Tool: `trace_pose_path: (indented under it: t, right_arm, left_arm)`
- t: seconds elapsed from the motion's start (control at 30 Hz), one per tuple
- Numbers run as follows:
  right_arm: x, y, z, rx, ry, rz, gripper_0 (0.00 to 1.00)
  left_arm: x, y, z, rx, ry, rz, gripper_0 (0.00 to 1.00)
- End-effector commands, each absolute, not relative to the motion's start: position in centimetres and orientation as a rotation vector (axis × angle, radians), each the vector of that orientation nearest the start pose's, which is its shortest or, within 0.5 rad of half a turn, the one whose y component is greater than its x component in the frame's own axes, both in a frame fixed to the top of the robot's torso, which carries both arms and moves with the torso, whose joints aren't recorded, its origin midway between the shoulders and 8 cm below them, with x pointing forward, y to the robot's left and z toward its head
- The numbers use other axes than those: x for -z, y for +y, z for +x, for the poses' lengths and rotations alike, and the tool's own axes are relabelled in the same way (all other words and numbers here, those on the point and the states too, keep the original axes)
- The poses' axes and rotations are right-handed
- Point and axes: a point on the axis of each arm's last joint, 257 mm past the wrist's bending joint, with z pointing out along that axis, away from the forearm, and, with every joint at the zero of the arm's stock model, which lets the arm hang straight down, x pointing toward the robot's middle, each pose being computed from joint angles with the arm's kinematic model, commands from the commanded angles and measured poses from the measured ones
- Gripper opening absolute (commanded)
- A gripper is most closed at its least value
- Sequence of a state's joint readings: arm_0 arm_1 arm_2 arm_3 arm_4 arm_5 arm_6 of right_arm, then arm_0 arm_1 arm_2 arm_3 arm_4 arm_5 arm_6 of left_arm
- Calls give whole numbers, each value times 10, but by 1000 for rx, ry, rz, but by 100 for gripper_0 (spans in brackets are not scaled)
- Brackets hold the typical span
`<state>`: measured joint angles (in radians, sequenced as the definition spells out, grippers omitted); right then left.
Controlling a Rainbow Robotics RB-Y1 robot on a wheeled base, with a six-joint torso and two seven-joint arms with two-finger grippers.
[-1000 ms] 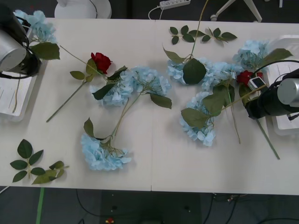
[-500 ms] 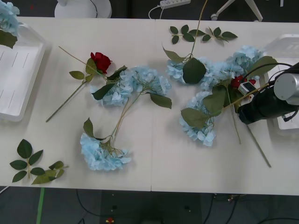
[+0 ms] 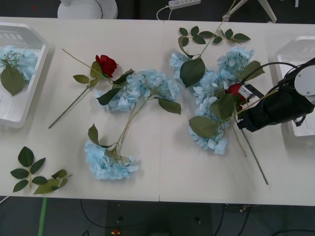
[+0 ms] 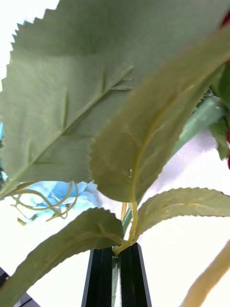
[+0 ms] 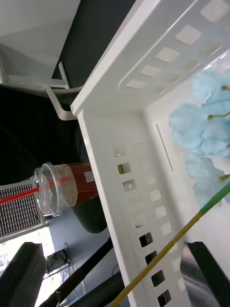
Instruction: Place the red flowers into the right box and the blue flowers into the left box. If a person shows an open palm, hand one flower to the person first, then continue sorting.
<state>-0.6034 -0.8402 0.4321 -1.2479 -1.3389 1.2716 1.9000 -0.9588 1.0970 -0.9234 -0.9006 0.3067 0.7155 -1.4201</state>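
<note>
My right gripper (image 3: 242,124) is at the right of the table, shut on the thin green stem of a red flower (image 3: 235,90). Its bloom sits among several blue flowers (image 3: 211,83), and its stem trails toward the table's front edge. In the right wrist view the black fingers (image 4: 103,280) pinch that stem (image 4: 125,220) under big green leaves. A second red flower (image 3: 107,65) lies left of centre, beside two more blue flowers (image 3: 147,86) (image 3: 107,163). One blue flower (image 3: 15,63) lies in the left box (image 3: 17,105). My left gripper (image 5: 115,288) hangs open beside the left box's wall (image 5: 139,192). The right box (image 3: 295,49) is behind my right arm.
Bloomless leaf sprigs lie at the front left corner (image 3: 37,174) and at the back centre (image 3: 211,35). A clear cup with a red drink (image 5: 62,189) stands right beside the left box. A power strip (image 3: 183,4) lies behind the table.
My left arm has left the front view, and its blue flower now lies in the left box. My right gripper moved left with the red flower, dragging the nearby blue flowers along.
</note>
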Motion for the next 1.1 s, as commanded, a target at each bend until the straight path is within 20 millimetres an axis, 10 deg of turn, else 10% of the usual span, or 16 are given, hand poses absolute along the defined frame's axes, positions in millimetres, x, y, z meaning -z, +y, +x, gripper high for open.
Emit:
trace_pose_path:
  t: [0.03,0.4,0.87,1.1]
  right_arm:
    - [266,-285,485,-375,2630,-779,0]
    - [232,-301,475,-185,2594,-976,0]
    - [233,-314,485,-135,2590,-937,0]
    - [264,-324,495,-88,2592,-908,56]
  left_arm:
    - [78,629,617,-1166,2091,439,97]
    - [103,552,610,-673,2244,275,100]
    - [155,386,598,-116,2366,296,100]
    - [188,361,602,-81,2397,391,100]
